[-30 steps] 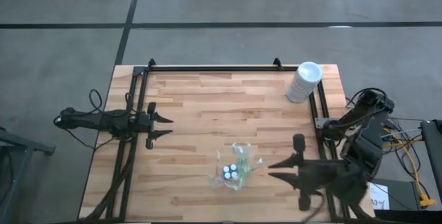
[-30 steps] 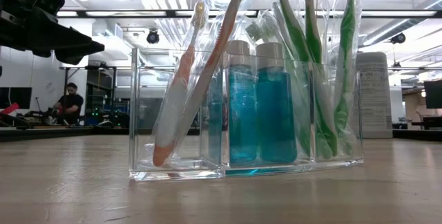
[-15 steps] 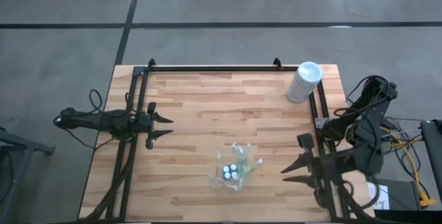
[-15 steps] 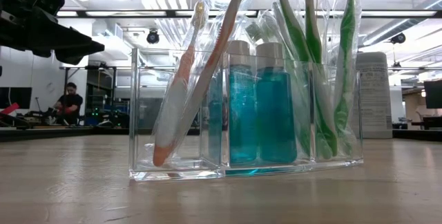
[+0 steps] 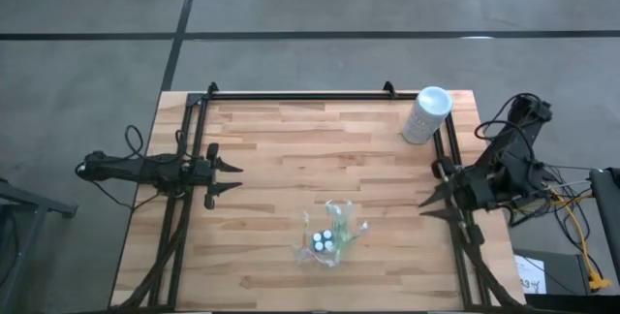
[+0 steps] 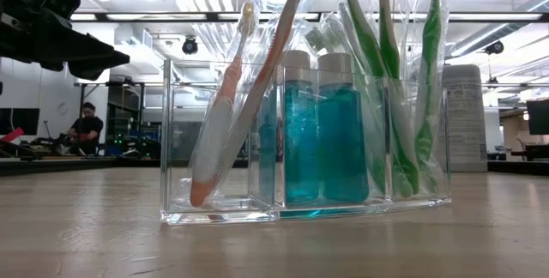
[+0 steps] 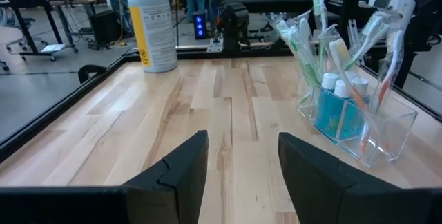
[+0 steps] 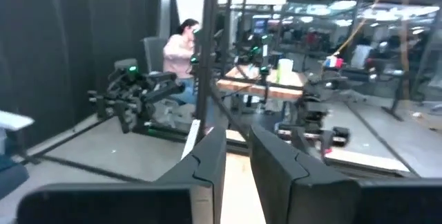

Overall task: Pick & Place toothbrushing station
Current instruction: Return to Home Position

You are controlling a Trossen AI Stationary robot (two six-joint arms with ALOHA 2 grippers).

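Well apart from the nearly closed right pincer, the filled transparent organizer (left pincer spread).

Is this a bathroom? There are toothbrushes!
Probably not. It looks like a robot lab or workshop: the toothbrush organizer sits on a wooden table, another robot arm stands across the room, and a person sits at a far bench.
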